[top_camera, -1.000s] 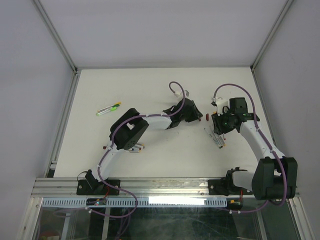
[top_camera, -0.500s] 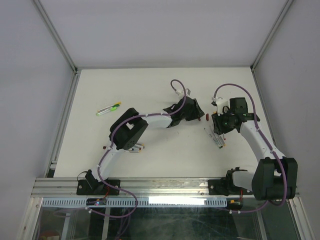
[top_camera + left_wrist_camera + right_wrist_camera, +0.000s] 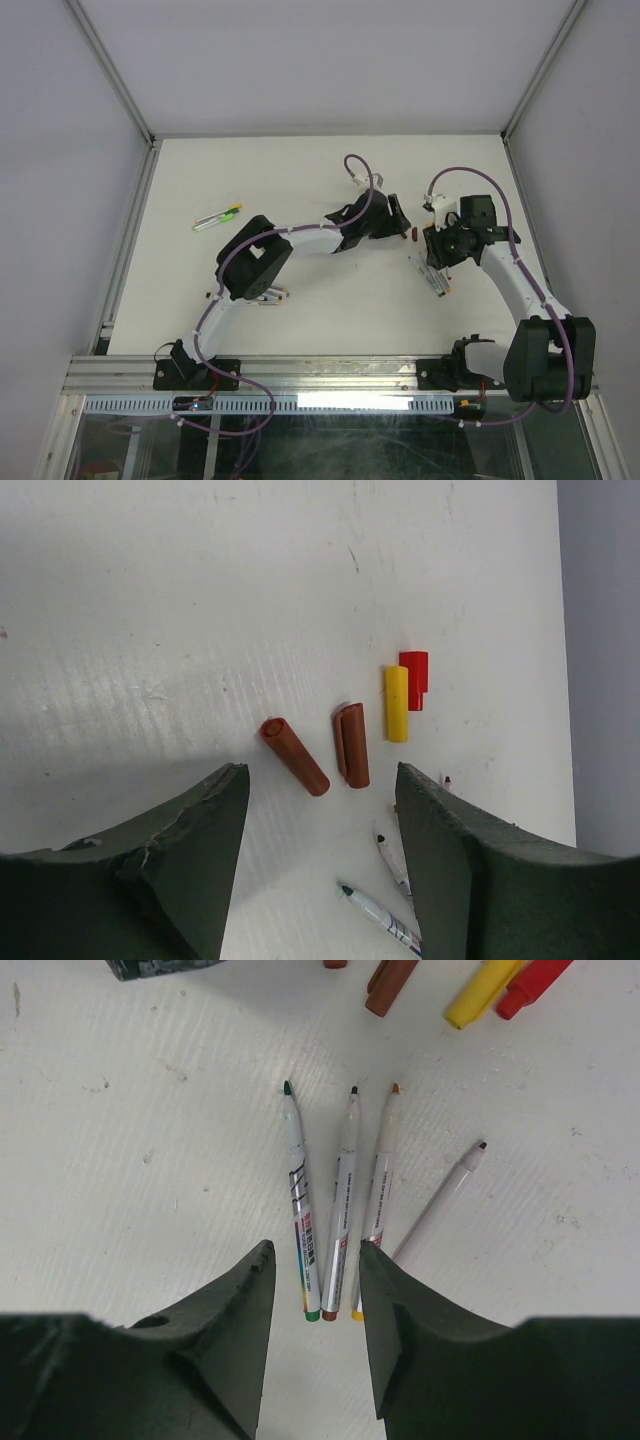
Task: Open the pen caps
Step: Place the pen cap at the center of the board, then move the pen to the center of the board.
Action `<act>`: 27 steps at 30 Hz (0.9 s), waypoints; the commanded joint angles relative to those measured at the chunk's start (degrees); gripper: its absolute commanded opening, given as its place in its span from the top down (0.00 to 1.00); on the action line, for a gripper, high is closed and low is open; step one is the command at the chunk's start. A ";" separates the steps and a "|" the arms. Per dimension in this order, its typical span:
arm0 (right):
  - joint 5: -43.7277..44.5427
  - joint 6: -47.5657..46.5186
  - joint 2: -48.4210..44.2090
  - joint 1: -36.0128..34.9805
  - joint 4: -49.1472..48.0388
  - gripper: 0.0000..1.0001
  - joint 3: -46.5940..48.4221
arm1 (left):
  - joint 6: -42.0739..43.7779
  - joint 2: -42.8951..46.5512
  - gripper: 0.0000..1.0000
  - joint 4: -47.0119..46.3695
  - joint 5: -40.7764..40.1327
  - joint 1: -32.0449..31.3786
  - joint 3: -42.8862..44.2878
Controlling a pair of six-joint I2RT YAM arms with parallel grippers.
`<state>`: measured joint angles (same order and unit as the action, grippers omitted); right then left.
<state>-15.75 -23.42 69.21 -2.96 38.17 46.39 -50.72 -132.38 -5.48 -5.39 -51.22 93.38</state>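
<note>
Left claw (image 3: 320, 780) wider over caps (image 3: 351, 745)

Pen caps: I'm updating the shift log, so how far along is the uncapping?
Done: four loose caps lie near four bare-tipped pens. In hand: nothing; the left fingers and right fingers stand open, empty. Left: the pens at the table's left and the pens by the left arm look still capped.
</note>
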 commanded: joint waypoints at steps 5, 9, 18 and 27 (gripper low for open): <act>-1.77 0.04 -2.49 0.43 -1.73 0.58 1.07 | 5.66 9.44 0.36 -6.53 2.98 1.17 -3.67; -3.66 -0.20 -3.43 0.43 -1.42 0.58 1.20 | 10.68 15.26 0.32 -12.49 2.79 2.76 -11.66; -10.85 -2.79 -5.77 0.44 0.22 0.58 1.70 | 31.65 33.26 0.29 -12.31 4.51 11.02 -31.34; -20.37 -6.94 -6.52 -2.77 1.03 0.56 3.58 | 56.22 44.74 0.17 1.40 -22.26 15.47 -41.11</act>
<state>-29.98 -27.31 63.13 -3.42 39.81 46.44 -8.45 -91.05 -9.82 -13.93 -36.88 54.78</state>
